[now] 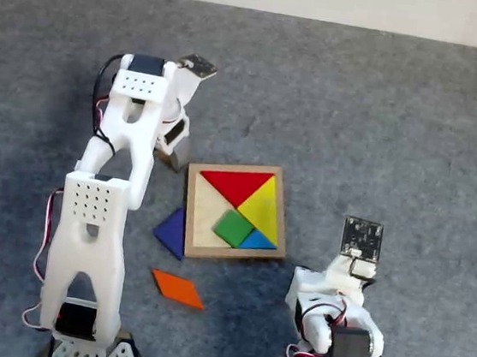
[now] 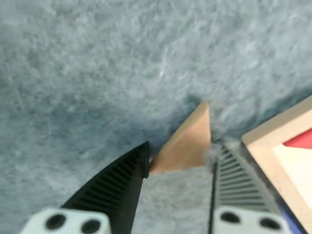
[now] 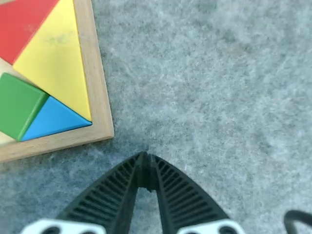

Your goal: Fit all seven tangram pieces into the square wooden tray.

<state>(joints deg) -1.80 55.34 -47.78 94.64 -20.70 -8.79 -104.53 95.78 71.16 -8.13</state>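
Just off the corner of the wooden tray, on the grey carpet, lies the plain wooden triangle you are after. Judge it light, stiff and smooth-edged, a thin piece that could slip or tip, so take it across two opposite edges near its broad end and squeeze gently. Your left gripper is partly spread around it, both fingers closing towards its edges but not yet pinching it, while your right gripper hangs with fingers pressed together, holding nothing, over bare carpet beside another tray corner.
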